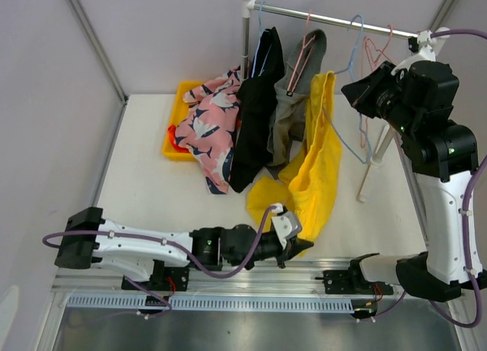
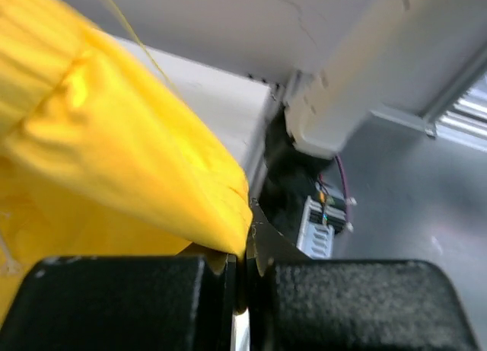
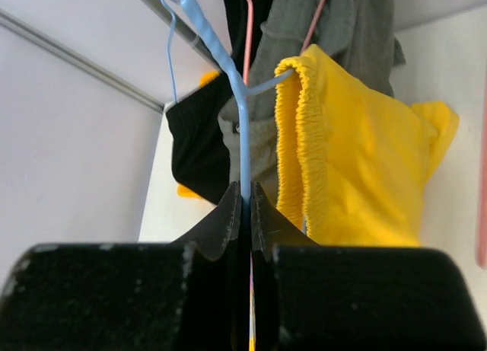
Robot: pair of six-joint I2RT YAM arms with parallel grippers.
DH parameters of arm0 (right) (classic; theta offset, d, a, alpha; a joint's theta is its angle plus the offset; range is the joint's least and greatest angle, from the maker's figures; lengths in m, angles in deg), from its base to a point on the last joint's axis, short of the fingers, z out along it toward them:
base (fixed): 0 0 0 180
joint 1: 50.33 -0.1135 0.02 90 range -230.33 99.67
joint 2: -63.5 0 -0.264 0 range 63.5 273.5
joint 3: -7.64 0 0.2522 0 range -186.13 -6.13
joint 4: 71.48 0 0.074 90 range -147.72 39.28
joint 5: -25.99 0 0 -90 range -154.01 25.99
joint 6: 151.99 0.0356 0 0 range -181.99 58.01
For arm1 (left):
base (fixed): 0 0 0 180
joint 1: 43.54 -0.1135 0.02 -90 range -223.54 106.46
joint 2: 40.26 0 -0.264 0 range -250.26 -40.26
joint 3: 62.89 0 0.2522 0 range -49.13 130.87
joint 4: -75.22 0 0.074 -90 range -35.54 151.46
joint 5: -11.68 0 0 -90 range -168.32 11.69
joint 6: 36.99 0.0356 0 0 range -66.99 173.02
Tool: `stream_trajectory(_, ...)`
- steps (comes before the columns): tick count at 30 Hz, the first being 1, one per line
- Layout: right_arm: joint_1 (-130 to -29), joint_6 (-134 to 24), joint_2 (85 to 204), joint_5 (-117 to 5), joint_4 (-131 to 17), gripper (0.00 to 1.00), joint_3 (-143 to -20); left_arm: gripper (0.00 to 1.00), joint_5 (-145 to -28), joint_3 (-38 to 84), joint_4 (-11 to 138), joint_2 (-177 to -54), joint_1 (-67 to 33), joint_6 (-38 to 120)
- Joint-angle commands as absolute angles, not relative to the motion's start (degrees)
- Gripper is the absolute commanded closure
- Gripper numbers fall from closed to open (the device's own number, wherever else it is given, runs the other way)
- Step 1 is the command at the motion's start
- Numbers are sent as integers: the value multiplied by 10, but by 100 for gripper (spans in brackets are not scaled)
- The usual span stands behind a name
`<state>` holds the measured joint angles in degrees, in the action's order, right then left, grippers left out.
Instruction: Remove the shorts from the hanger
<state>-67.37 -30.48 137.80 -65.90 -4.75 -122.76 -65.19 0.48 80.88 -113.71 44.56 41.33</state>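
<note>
Large yellow shorts [image 1: 316, 168] hang by the waistband from a blue hanger [image 1: 351, 141] on the rail and trail onto the table. My left gripper [image 1: 295, 240] is shut on the yellow shorts' lower edge [image 2: 205, 214] near the table's front. My right gripper [image 1: 356, 92] is shut on the blue hanger's wire [image 3: 244, 149], with the yellow waistband [image 3: 293, 138] just right of it. Black shorts [image 1: 255, 115] and grey shorts [image 1: 293, 107] hang on the rail. Pink patterned shorts [image 1: 209, 130] drape over a yellow bin. A bit of orange-red cloth [image 1: 176, 138] shows in the bin.
The clothes rail [image 1: 327, 19] stands on white poles at the back, with empty pink hangers [image 1: 373, 50] at its right end. The yellow bin [image 1: 181, 119] sits at back left. The metal frame rail [image 1: 228, 279] runs along the table's front edge.
</note>
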Motion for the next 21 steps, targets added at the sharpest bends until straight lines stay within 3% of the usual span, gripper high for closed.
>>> stream_trajectory(1, -662, -310, 1361, -659, -113, 100, -1248, 100, -638, -30, 850, -1133, 478, 351)
stream_trajectory(6, -676, -246, 1279, -625, -96, 100, -1154, 100, -567, 89, 744, -1199, 440, 403)
stream_trajectory(11, -696, -177, 1159, -594, -49, 100, -1041, 100, -559, 321, 582, -1288, 309, 377)
stream_trajectory(15, -696, -160, 1118, -594, -6, 100, -1034, 100, -561, 495, 470, -1358, 250, 374)
stream_trajectory(18, -694, -176, 1133, -614, 38, 100, -1105, 100, -542, 538, 402, -1367, 254, 378)
stream_trajectory(21, -694, -210, 1171, -640, 53, 100, -1166, 100, -465, 464, 397, -1282, 318, 377)
